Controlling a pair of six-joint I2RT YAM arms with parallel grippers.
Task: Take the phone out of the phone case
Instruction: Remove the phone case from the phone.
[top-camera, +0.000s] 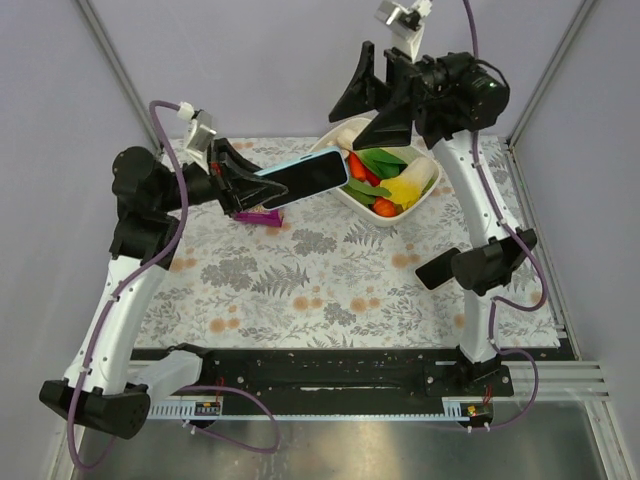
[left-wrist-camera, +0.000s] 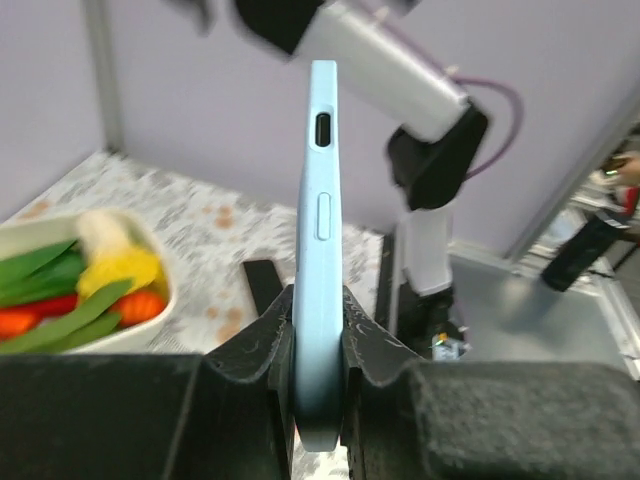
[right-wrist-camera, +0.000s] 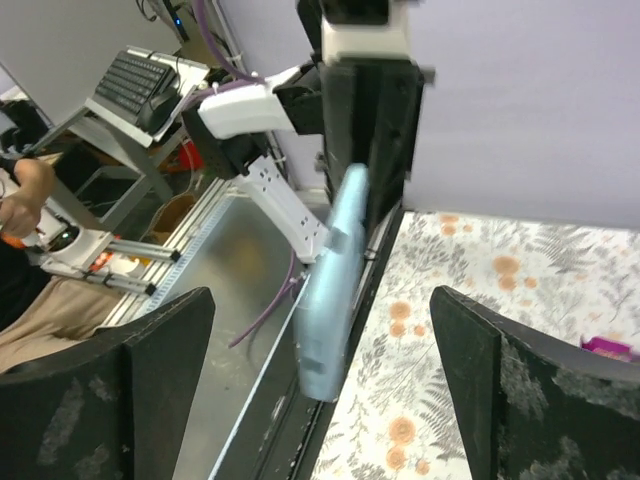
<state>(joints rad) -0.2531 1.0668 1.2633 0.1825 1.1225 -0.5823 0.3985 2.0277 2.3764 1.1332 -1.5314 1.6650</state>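
Top external view: the left gripper (top-camera: 245, 182) holds the light blue rectangular phone case (top-camera: 296, 164) in the air above the far left part of the floral-print table mat (top-camera: 300, 290); the case lies roughly level, long axis pointing toward the right arm, with a dark glossy face (top-camera: 303, 181) turned upward. I read that face as the phone seated inside the case, though I cannot confirm it from here.

Left wrist view: both black fingers are pressed flat against the two broad sides of the case near its lower end, so the jaws are clamped on it; the case stands edge-on, with a side button and a port slot visible on the blue rim.

The right gripper (top-camera: 370, 108) is raised above the white oval bowl of toy vegetables (top-camera: 350, 198); its jaws are spread wide and hold nothing. Right wrist view: the blue case appears blurred in the gap between the two fingers, touching neither.

A small purple object (top-camera: 258, 216) lies on the mat just below the held case; a flat black rectangular slab (top-camera: 437, 268) lies on the mat beside the right arm's elbow, and I cannot tell what it is.
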